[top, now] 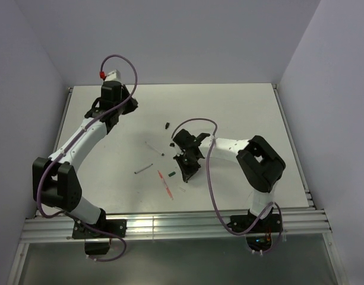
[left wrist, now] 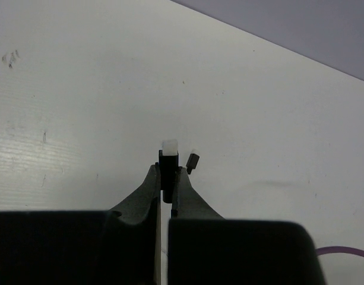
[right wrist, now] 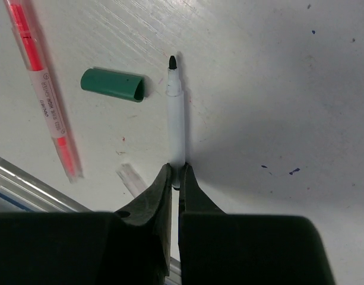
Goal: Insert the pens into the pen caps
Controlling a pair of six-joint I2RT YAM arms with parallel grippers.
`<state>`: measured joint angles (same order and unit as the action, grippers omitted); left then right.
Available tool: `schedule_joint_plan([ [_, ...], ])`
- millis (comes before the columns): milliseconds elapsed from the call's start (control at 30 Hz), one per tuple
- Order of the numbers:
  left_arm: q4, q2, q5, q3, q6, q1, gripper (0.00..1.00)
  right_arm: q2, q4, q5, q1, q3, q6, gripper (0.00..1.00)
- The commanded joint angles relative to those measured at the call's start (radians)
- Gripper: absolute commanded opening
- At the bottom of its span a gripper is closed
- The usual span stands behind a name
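1. Right gripper (right wrist: 176,176) pinches the white pen (right wrist: 176,122) by its rear end, tip pointing away.
2. Green cap (right wrist: 113,84) lies just left of that tip.
3. Left gripper (left wrist: 168,173) is closed, raised above the surface (left wrist: 81,89).

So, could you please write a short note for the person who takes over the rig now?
Left gripper: shut at the far left, on what looks like a small dark piece; I cannot tell what.
Right gripper: shut on the rear end of a white pen, tip bare.
On the table: red pen, green cap and clear cap beside the held pen; black cap farther off.
Done: red pen visibly capped.
To do: cap every uncapped pen, probably starting with the held one.
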<state>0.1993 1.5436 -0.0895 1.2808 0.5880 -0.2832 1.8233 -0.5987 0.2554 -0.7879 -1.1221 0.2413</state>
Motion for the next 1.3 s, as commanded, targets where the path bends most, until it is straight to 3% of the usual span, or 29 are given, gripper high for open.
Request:
schedule_joint_plan([
  [0,-0.073,-0.068,0.086,-0.028,-0.01,0.015,0.0,0.009,0.014,-0.067,0.004,-0.013,-0.033,0.0],
  [167,-0.129,-0.1,0.487,-0.021,0.006,0.102,0.0,-0.191,0.017,-0.058,0.105,-0.076,-0.118,0.0],
  [300,-0.282,-0.132,0.821,-0.041,0.048,0.159,0.0,-0.294,0.016,0.056,0.19,-0.183,-0.194,0.0],
  [367,-0.488,-0.138,0.995,-0.089,0.19,0.17,0.0,-0.332,0.016,0.114,0.206,-0.252,-0.229,0.0],
  [400,-0.58,-0.142,1.043,-0.11,0.261,0.17,0.0,-0.344,0.017,0.213,0.207,-0.272,-0.231,0.0],
  [433,-0.788,-0.14,1.071,-0.129,0.336,0.17,0.0,-0.355,0.019,0.252,0.207,-0.307,-0.273,0.0],
  [467,-0.861,-0.14,1.091,-0.152,0.461,0.171,0.0,-0.367,0.036,0.287,0.205,-0.323,-0.277,0.0],
  [533,-1.147,-0.157,1.087,-0.185,0.568,0.182,0.0,-0.366,0.039,0.385,0.205,-0.394,-0.261,0.0],
  [667,-1.533,-0.168,1.051,-0.257,0.803,0.187,0.0,-0.358,0.068,0.493,0.203,-0.485,-0.206,0.0],
  [800,-1.716,-0.16,0.959,-0.304,0.973,0.187,0.0,-0.36,0.117,0.565,0.199,-0.512,-0.131,0.0],
  [967,-1.773,-0.158,0.841,-0.369,1.111,0.179,0.0,-0.354,0.12,0.561,0.167,-0.548,-0.12,0.0],
  [1267,-1.736,-0.189,0.749,-0.426,1.151,0.167,0.0,-0.328,0.134,0.599,0.128,-0.571,-0.085,0.0],
])
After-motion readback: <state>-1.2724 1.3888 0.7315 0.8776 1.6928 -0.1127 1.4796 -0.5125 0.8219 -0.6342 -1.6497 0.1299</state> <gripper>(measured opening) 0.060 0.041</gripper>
